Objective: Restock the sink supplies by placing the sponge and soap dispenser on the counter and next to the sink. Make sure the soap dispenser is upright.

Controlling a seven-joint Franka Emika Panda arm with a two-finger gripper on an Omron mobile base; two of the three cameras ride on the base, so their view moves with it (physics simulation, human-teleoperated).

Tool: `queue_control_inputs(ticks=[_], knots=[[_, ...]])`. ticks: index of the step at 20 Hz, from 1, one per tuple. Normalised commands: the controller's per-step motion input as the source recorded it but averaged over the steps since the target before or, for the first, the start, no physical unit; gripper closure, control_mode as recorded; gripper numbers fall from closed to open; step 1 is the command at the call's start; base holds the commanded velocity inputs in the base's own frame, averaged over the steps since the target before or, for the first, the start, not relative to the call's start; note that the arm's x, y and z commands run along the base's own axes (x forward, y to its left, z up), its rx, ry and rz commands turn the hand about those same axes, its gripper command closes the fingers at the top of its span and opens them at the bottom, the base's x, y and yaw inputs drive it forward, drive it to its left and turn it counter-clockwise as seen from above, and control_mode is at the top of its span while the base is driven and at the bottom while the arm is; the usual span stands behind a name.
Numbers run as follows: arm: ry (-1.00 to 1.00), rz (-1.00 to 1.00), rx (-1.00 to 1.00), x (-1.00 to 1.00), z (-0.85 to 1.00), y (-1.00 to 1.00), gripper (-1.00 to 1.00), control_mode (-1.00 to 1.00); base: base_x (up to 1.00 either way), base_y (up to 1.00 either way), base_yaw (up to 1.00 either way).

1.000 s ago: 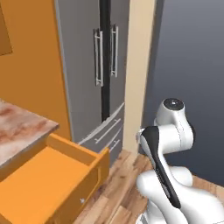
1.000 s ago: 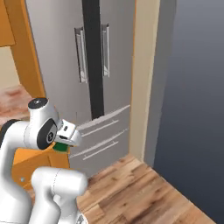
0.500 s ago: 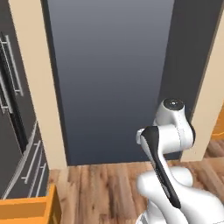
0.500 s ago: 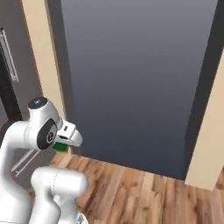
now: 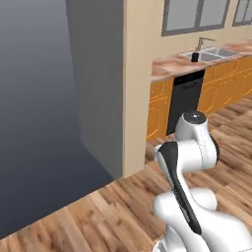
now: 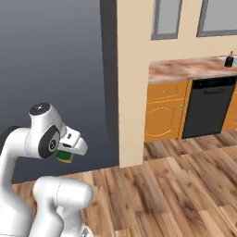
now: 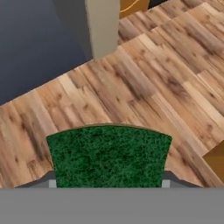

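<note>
Green and coarse-fibred, the sponge sits closest of all, pinched between the fingers of the gripper, whose jaws stand part-way open, closed on the pad's two sides. In the hand view it spans the lower middle, with wood-plank floor below it; in the right base view a sliver of the same green shows at the folded arm's tip. So the sponge is picked up and in carriage, which I take as the first part of its job done; setting it down is not yet done.

Beyond the arm comes a cream wall corner beside a dark grey panel, then orange lower cabinets and a black dishwasher front. Above them runs the counter, cream mottled with reddish-brown.

Farthest off, at the far end of that worktop, is the pale double-basin sink with its grey faucet. A small dark upright object stands on the counter just beside the basin; it may be the soap dispenser, but it is too small to say for sure.

By my reading the task is roughly midway: the sink is well apart from the robot, so the approach and the placing of the sponge beside the basin remain, and the dispenser's position still needs confirming.
</note>
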Motion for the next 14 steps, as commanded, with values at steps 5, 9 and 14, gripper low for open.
queue_control_inputs(ticks=[5,9,14], knots=[[0.0,0.0,0.0,0.0,0.0,0.0,1.0,1.0,0.84,-0.54,-0.64],[0.0,0.0,0.0,0.0,0.0,0.0,1.0,1.0,1.0,-0.22,-0.5],[0.0,0.0,0.0,0.0,0.0,0.0,1.0,1.0,1.0,-0.03,-0.34]])
